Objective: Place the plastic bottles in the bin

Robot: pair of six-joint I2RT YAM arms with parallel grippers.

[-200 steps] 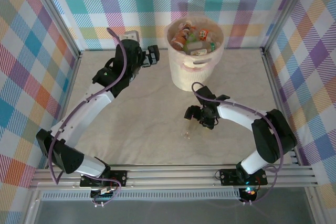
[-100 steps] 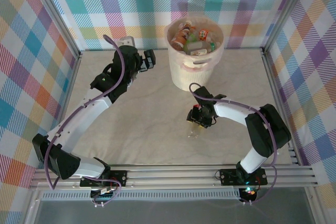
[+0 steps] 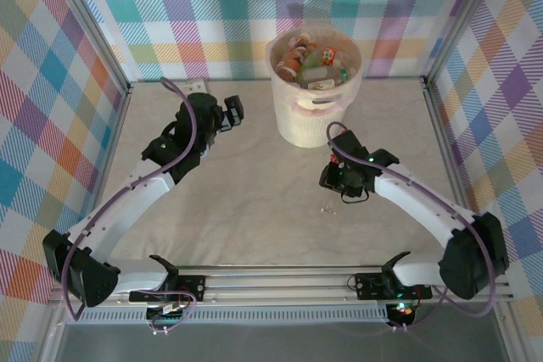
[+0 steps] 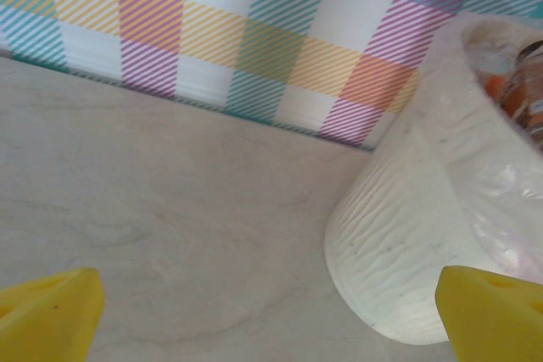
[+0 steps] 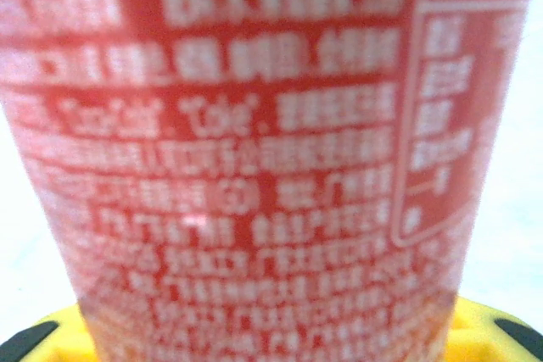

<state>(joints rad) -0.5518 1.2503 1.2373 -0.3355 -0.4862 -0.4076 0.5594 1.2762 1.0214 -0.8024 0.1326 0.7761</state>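
Observation:
The bin (image 3: 299, 121), a cream-white bucket, stands at the back centre with several plastic bottles (image 3: 312, 61) lying inside. In the left wrist view its ribbed wall (image 4: 416, 209) rises on the right. My right gripper (image 3: 339, 179) hovers just in front of the bin, to its right. It is shut on a red-labelled plastic bottle (image 5: 254, 125) that blocks most of the right wrist view, where the right gripper (image 5: 267, 341) has its yellow fingers (image 5: 479, 332) on either side. My left gripper (image 3: 231, 113) hangs left of the bin, open over bare table, as the left gripper (image 4: 271, 320) shows in its wrist view.
Checked walls enclose the table (image 3: 221, 201) on three sides, with metal posts (image 3: 102, 40) at the corners. The pale tabletop lies open between the two arms and in front of the bin.
My right gripper closed on the bottle lying on the table, lifted it and swung right and back toward the bin. The left arm drew slightly back and down from the bin.

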